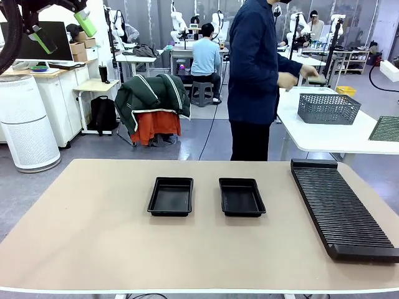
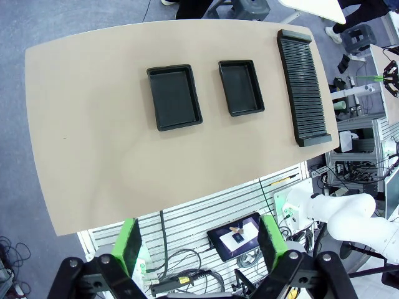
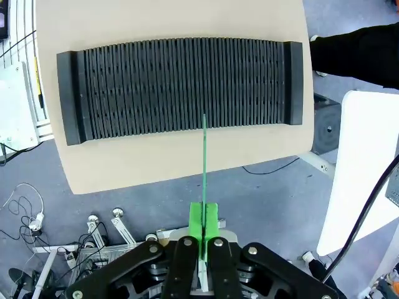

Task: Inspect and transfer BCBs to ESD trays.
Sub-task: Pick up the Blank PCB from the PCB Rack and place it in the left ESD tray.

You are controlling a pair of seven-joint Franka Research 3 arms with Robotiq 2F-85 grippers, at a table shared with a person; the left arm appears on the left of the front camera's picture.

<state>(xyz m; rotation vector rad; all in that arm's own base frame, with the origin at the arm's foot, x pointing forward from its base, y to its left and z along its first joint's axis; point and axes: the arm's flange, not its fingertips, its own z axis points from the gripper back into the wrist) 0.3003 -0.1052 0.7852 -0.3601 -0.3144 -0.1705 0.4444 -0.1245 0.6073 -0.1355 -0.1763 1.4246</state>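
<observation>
Left gripper [image 1: 62,31] hangs high at ten o'clock, jaws wide. Right gripper [image 3: 204,219] pinches an edge-on BCB [image 3: 204,162] above the rack [image 3: 156,87], three o'clock of the ESD trays [image 1: 171,196].

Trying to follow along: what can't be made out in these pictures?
- Right wrist view: the BCB in the right gripper shows edge-on, so its face is hidden.
- Front view: the person's hands are blurred; what they handle is unclear.
- Left wrist view: the tablet screen is too small to read.
</observation>
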